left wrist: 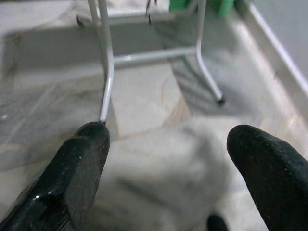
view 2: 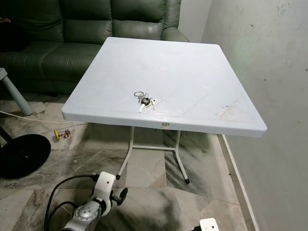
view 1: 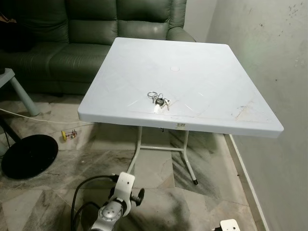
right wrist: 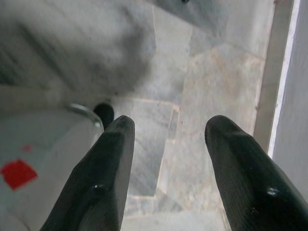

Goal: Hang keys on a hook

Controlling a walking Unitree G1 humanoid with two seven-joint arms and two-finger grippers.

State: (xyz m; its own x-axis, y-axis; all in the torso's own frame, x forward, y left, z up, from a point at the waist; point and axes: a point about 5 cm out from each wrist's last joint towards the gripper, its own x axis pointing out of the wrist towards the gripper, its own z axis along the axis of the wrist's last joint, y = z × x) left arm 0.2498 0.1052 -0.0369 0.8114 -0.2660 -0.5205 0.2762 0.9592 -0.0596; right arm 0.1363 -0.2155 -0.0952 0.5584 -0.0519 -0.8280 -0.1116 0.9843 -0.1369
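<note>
Keys (view 1: 159,100): loose near the tabletop (view 1: 207,91) front edge, so we can reach them.
Left gripper (left wrist: 168,159): fingers apart, hanging low.
Right gripper (right wrist: 166,159): fingers apart, idle over floor.

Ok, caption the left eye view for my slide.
Bunch of keys lying near the front edge of a white folding table, green sofa behind, before pickup.

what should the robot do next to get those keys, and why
Probably raise the left claw from floor level toward the keys. They lie untouched near the front edge of the white table, while both arms hang low over the marble floor, each claw open and empty. The right claw is just as free, so either could go. No hook can be seen yet.
</note>
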